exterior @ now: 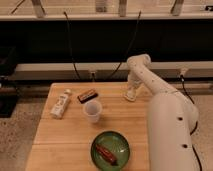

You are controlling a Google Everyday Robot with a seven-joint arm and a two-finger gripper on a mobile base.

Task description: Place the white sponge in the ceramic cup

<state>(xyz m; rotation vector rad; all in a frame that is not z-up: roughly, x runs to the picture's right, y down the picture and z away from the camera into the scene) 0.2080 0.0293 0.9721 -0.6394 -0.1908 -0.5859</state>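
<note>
The ceramic cup [92, 111] stands upright near the middle of the wooden table [60, 142], whitish and tapered. My gripper [131, 93] points down at the far right part of the table, well to the right of the cup. A small off-white block, the white sponge [129, 96], shows right at the gripper's tip on the table top. I cannot tell whether the gripper holds it.
A white printed carton [61, 103] lies at the left of the table, with a dark brown bar [87, 95] beside it. A green plate [110, 150] with a reddish-brown item sits at the front. My arm's large white link [170, 125] covers the table's right side.
</note>
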